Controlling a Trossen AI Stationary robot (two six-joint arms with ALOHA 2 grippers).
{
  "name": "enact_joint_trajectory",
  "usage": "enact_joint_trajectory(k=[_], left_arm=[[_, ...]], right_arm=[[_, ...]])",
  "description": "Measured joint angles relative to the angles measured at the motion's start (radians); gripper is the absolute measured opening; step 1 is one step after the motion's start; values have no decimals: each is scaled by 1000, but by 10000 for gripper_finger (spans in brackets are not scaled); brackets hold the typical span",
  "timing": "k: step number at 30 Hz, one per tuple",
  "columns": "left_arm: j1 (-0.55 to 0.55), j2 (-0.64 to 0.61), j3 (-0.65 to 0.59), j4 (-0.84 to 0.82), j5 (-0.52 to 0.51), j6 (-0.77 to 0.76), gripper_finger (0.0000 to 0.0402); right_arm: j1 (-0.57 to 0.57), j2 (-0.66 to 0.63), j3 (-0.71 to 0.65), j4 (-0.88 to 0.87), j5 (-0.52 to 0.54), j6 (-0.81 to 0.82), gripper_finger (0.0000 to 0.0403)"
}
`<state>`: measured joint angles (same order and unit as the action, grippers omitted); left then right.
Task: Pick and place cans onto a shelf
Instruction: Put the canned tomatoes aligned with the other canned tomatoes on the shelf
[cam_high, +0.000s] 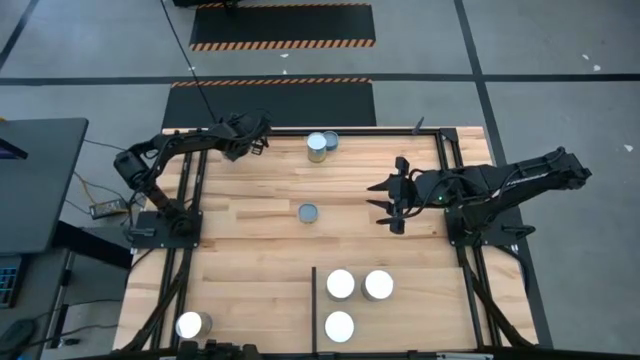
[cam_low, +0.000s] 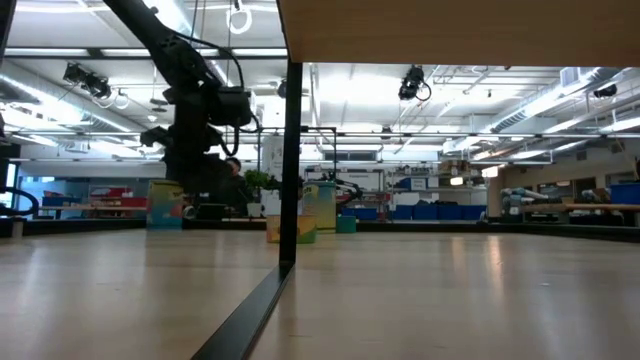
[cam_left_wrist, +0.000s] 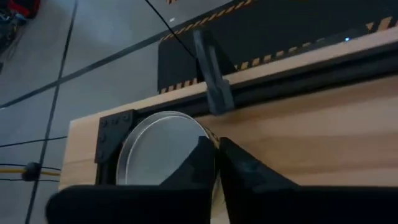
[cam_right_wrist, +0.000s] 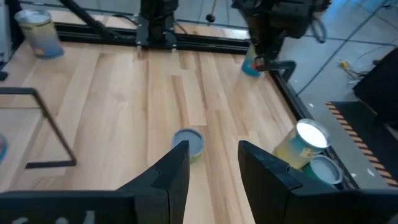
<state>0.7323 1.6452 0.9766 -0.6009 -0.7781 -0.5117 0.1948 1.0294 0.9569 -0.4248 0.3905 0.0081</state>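
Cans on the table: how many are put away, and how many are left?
Three cans stand on the shelf beside the divider bar. The left gripper is shut at a can by the far edge; grip unclear. The right gripper hovers open. Four others wait elsewhere.
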Motion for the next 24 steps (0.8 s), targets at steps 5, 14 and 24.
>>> enact_joint_trajectory(k=[5,14,24], left_arm=[[-38,-1,-3,-8,30,77,7],[-171,-129,-4,-71,119,89,5],[-526,-234,-4,56,202,348,5]], right_arm=[[1,0,0,-5,-40,-1,144],[1,0,0,27,-34,-74,144],[1,0,0,41,38,-127,144]])
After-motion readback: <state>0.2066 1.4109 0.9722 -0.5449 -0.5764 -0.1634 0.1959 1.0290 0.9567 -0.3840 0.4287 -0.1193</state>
